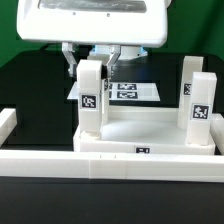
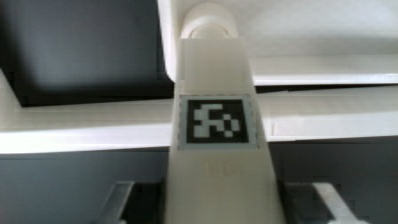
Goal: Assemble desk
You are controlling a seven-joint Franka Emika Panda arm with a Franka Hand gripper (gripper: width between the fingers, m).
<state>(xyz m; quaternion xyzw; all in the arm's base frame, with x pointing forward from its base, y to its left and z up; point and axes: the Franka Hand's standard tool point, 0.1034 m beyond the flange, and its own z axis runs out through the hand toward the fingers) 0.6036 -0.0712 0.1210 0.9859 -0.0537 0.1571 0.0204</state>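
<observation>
Going from the exterior view's left, a low white barrier wall (image 1: 8, 128) edged the black counter (image 1: 30, 80). Next stood a white leg (image 1: 91, 98), upright on the near corner of the tabletop (image 1: 140, 140), which lay flat against the wall running along the front. The claw (image 1: 90, 62) reached down over this leg's top, its fingers on either side of it; the wrist view showed the tagged leg (image 2: 217, 120) running up between the two fingers (image 2: 329, 205), so the claw was clamped on the leg. Behind, the marker board (image 1: 135, 93) lay flat on the counter. On the exterior view's right, two more legs (image 1: 196, 100) stood upright in the tabletop's corners.

By this showing, four legs looked placed, with the held one probably being seated or screwed. A fourth leg was partly hidden behind the held one.
</observation>
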